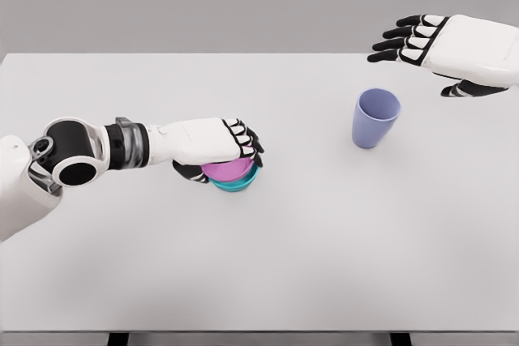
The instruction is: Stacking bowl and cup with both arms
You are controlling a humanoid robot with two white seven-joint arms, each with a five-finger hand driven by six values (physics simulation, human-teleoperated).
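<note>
A pink bowl (228,170) sits nested in a teal bowl (239,183) left of the table's middle. My left hand (217,151) lies over the pink bowl, fingers curled over its far rim and thumb under its left side, gripping it. A lavender cup (376,118) stands upright at the right. My right hand (422,48) hovers above and behind the cup, off to its right, with fingers spread and holding nothing.
The white table (259,265) fills most of the view, with its far edge near the top and its front edge at the bottom. A grey wall lies behind it.
</note>
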